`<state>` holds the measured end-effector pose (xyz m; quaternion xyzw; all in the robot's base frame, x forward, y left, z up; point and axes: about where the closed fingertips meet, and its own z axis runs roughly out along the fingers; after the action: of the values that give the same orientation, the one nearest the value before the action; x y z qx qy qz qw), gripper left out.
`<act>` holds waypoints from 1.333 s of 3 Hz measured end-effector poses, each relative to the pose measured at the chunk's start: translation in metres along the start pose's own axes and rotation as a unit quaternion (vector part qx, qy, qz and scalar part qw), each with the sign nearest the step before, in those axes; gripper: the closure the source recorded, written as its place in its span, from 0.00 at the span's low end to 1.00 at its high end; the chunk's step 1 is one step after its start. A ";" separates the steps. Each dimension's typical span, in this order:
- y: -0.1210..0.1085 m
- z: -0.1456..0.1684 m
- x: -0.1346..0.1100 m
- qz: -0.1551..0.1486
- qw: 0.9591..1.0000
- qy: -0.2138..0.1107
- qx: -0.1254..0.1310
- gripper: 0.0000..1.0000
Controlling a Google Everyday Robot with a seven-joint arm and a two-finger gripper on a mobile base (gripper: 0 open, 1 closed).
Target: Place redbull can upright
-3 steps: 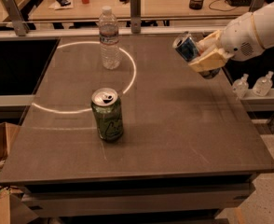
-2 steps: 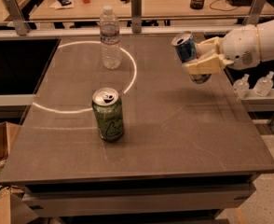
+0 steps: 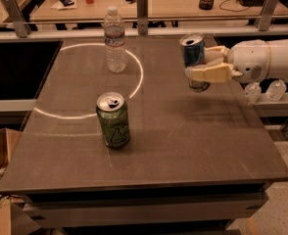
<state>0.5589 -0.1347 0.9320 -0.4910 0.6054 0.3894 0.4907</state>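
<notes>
The redbull can [image 3: 193, 53] is a slim blue-and-silver can, held nearly upright above the right side of the grey table [image 3: 183, 146]. My gripper [image 3: 203, 66] comes in from the right on a white arm and is shut on the can's body, with cream fingers [image 3: 212, 73] wrapped around it. The can's bottom end hangs a little above the tabletop, and its shadow falls on the table below.
A wider green can [image 3: 113, 120] stands upright near the table's middle left. A clear water bottle [image 3: 114, 39] stands at the back, inside a white circle marked on the table. Small bottles [image 3: 264, 91] sit beyond the right edge. A desk with clutter runs along the back.
The gripper has turned the can from a tilted pose to nearly upright and moved it slightly left over the table. The green can and bottle have not moved.
</notes>
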 end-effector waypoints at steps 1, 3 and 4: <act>0.000 0.001 0.000 0.001 1.000 -0.001 0.000 1.00; 0.017 -0.009 0.032 0.052 0.998 -0.033 0.032 1.00; 0.023 -0.012 0.044 0.075 0.993 -0.075 0.041 1.00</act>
<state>0.5321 -0.1500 0.8913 -0.3928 0.6177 0.4357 0.5238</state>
